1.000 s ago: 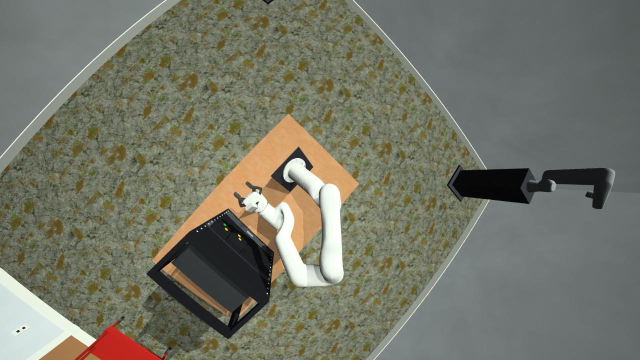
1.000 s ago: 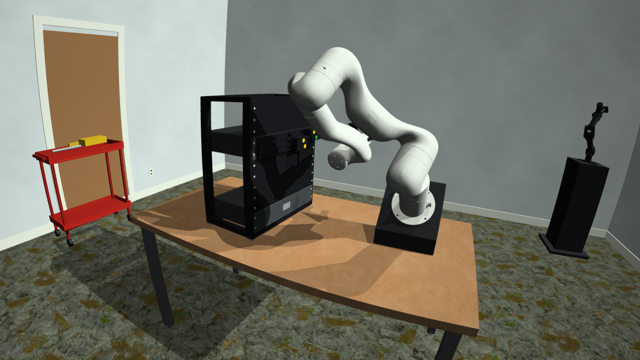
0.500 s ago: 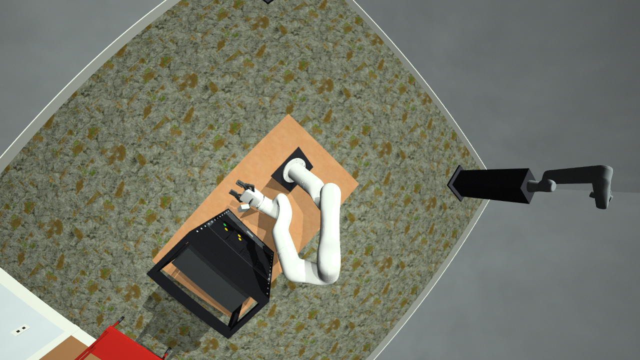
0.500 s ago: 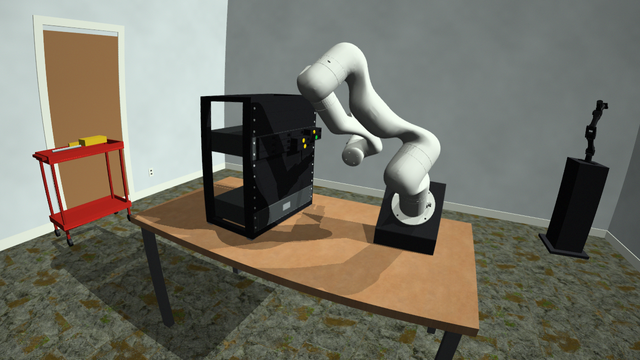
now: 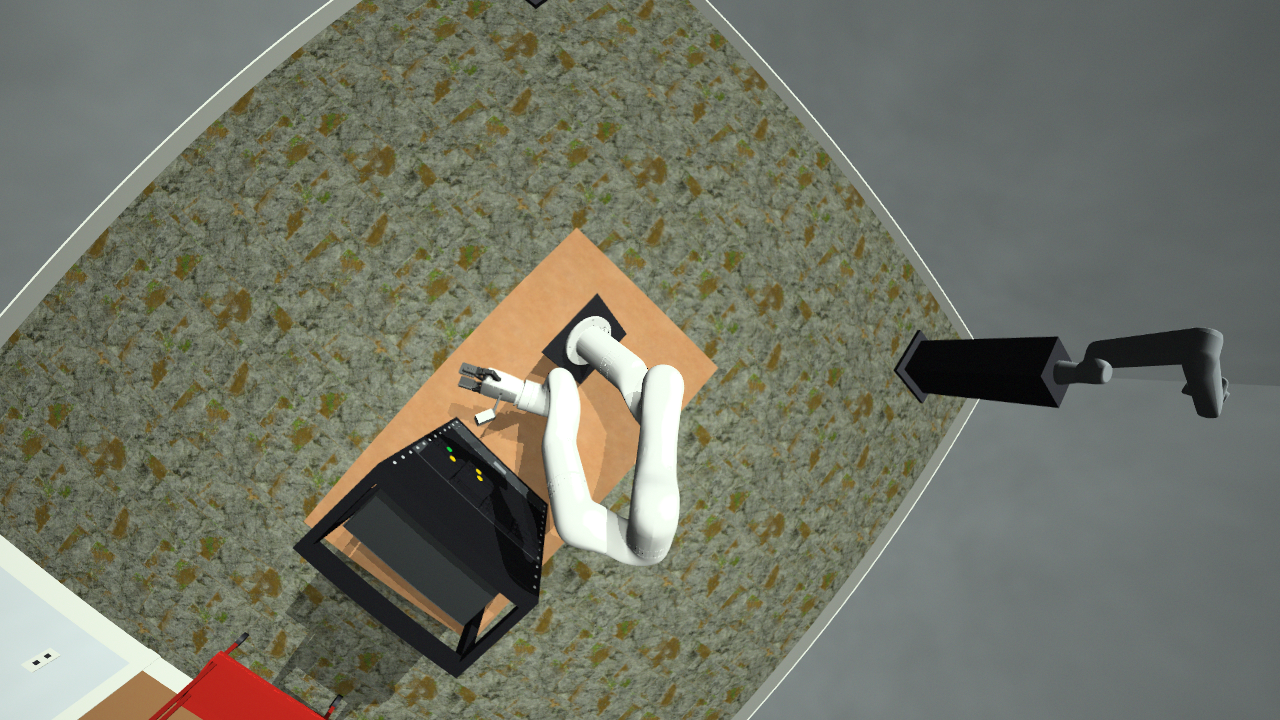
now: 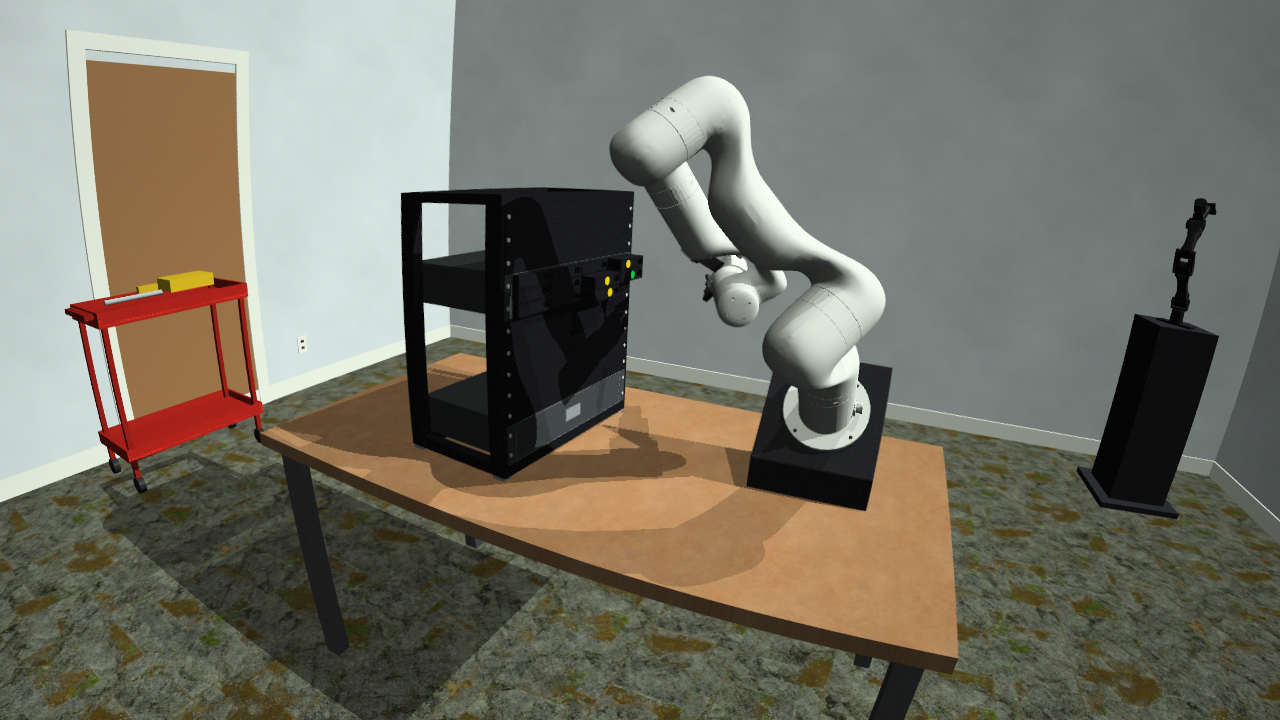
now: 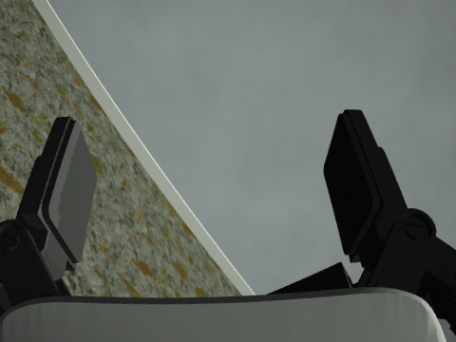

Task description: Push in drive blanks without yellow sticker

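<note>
The black rack (image 6: 519,326) stands on the wooden table (image 6: 626,501); from above it shows in the top view (image 5: 429,537). On the chassis front I see one green sticker (image 6: 633,274) and three yellow stickers, one just above it (image 6: 629,264) and two to its left (image 6: 606,285). The green sticker also shows from above (image 5: 448,449). How far each blank stands out is too small to tell. My gripper (image 5: 469,376) is open and empty, in the air off the front of the rack and apart from it. In the wrist view the gripper (image 7: 209,133) faces only floor and wall, not the rack.
My arm's elbow (image 5: 644,537) hangs beyond the table edge beside the rack. My base (image 6: 823,438) sits on a black block on the table. A red cart (image 6: 165,358) stands at the left by a door. A black pedestal (image 6: 1154,402) stands at the right.
</note>
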{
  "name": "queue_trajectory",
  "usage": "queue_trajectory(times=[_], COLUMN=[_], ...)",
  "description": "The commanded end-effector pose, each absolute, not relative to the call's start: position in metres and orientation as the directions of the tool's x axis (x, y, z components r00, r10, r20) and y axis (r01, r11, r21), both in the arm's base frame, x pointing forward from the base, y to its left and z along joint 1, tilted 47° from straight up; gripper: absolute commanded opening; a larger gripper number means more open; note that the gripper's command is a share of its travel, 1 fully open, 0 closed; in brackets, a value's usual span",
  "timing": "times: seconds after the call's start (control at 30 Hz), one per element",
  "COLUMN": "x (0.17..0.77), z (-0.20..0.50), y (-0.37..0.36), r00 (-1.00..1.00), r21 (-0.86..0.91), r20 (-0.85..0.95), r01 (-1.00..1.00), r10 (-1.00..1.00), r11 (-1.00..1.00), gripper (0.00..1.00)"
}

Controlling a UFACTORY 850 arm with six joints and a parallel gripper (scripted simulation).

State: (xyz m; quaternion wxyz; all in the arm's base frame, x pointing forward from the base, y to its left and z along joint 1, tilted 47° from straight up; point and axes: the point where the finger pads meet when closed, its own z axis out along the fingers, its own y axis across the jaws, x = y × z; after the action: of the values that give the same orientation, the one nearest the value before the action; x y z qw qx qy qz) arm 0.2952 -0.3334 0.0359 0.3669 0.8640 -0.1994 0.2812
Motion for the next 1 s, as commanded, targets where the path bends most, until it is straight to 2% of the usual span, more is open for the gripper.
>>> queue_trajectory(times=[0.0, 0.4, 0.47, 0.97], x=[0.3, 0.311, 0.311, 0.315], z=[0.032, 0.033, 0.033, 0.067], y=[-0.33, -0.298, -0.298, -0.241], r00=[0.786, 0.733, 0.733, 0.486], r21=[0.534, 0.559, 0.559, 0.609], r20=[0.618, 0.626, 0.626, 0.695], r01=[-0.441, -0.183, -0.183, -0.005], r10=[-0.023, 0.267, 0.267, 0.53], r11=[-0.722, -0.809, -0.809, -0.794], gripper=[1.0, 1.0, 1.0, 1.0])
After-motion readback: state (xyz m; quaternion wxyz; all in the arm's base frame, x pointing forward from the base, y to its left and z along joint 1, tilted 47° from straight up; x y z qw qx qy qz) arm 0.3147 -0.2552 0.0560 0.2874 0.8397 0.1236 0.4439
